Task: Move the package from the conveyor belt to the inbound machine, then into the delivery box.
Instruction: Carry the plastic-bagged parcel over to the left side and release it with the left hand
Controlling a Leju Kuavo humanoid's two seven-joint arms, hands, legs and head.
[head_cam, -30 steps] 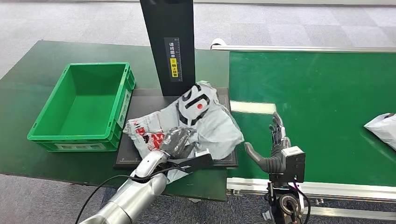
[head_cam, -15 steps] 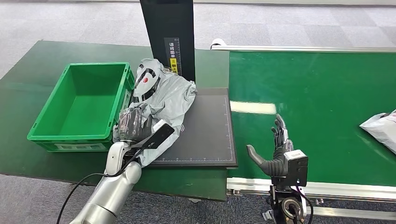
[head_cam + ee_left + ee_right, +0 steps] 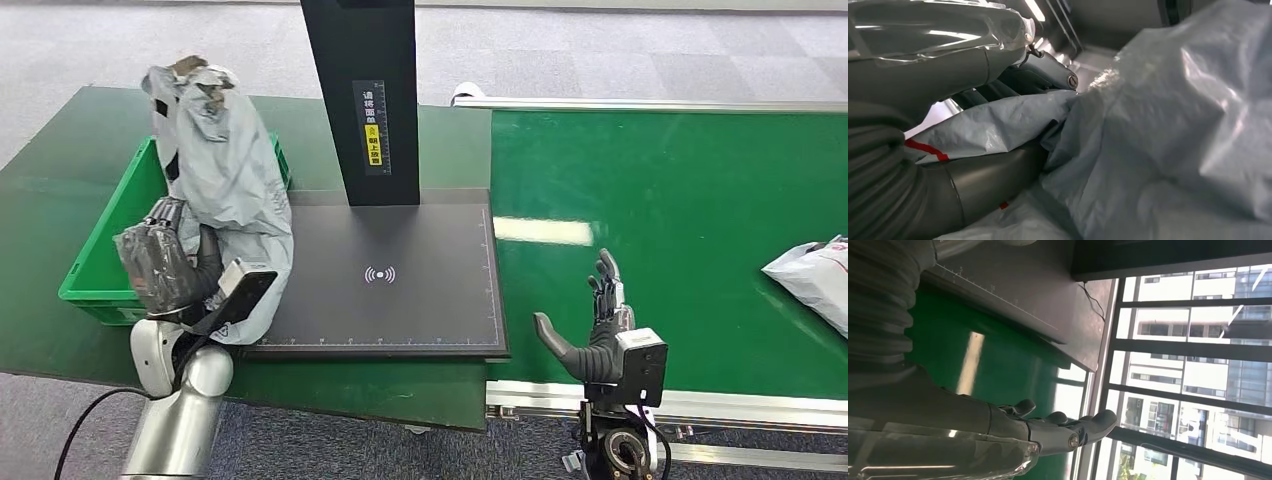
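My left hand (image 3: 165,268) grasps one package (image 3: 225,190), a soft grey plastic mailer, crumpled and creased, with dark markings near its upper end. The package stands nearly upright from my grip, its upper end raised above the far edge of the box (image 3: 100,255) and its lower folds hanging beside the left edge of the machine (image 3: 400,280). In the left wrist view, the grey film (image 3: 1158,135) is pinched between my thumb and fingers (image 3: 1048,70), and a short red stripe shows on one fold. The box is one green open crate, resting on the dark green table (image 3: 60,140) to the left of the machine. The machine comprises one flat black pad with a white wireless symbol and one black upright column (image 3: 362,95) bearing a label with a scale. My right hand (image 3: 600,325) is released, holding nothing, fingers extended upward and thumb apart, at the near edge of the belt (image 3: 680,200). A second package (image 3: 812,278), light grey, lies on the green belt at its far right. Count: two packages, one box, one machine, one belt.
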